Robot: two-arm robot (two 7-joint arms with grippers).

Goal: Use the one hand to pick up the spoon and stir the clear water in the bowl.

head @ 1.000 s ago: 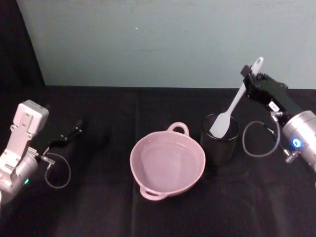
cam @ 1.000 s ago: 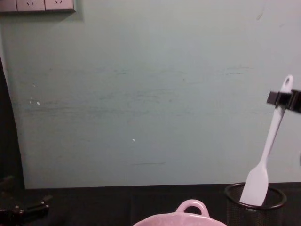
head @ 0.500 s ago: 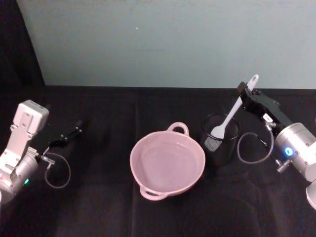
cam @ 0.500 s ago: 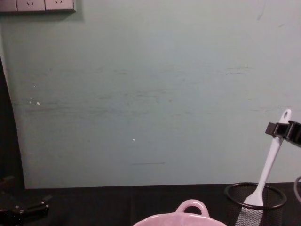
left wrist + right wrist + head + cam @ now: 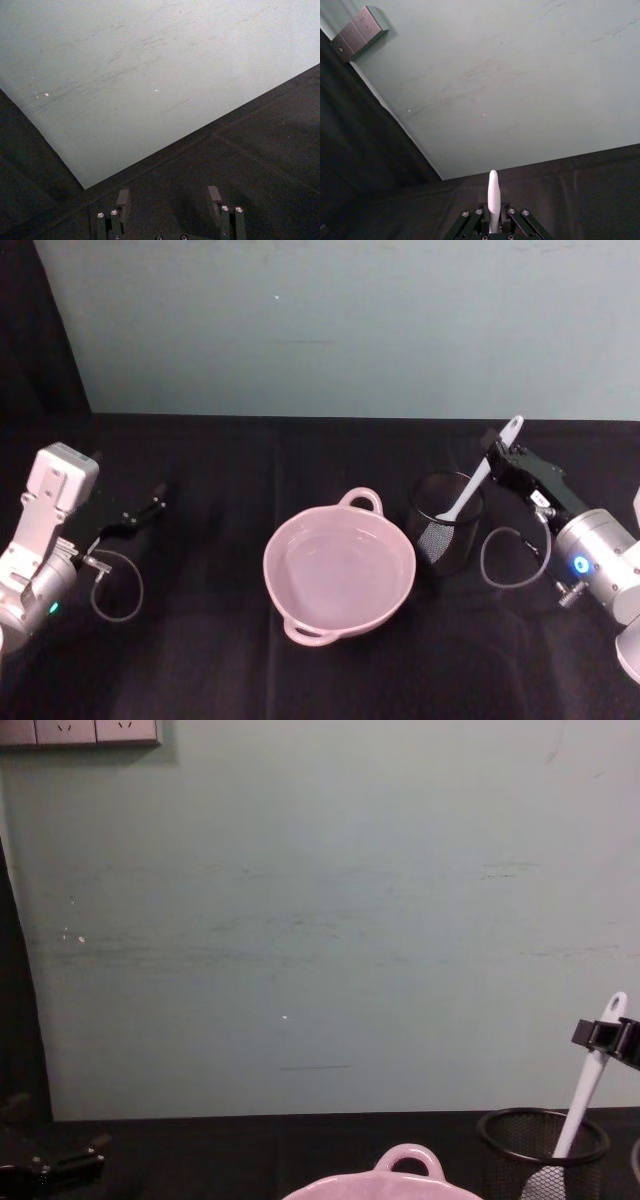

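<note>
The white spoon (image 5: 478,480) leans in the black wire-mesh cup (image 5: 445,540), its blade low inside the cup and its handle end sticking up to the right. My right gripper (image 5: 497,448) is shut on the upper handle, just below the holed end. From the chest, the spoon (image 5: 585,1095) slants into the cup (image 5: 510,1145) with the right gripper (image 5: 605,1035) clamped near its top. The right wrist view has the handle tip (image 5: 493,197) rising between the shut jaws. The pinkish bowl (image 5: 272,558) holding clear water sits left of the cup, apart from the spoon. My left gripper (image 5: 150,508) rests open at the far left.
A black cloth (image 5: 200,660) covers the table, and a pale green wall (image 5: 330,320) stands behind it. The bowl's loop handle (image 5: 407,1157) faces the wall. In the left wrist view the left gripper (image 5: 168,200) has nothing between its fingers.
My right gripper has come down and slightly right with the spoon, sinking the blade from the cup's rim deep into the mesh cup. The left arm has not moved.
</note>
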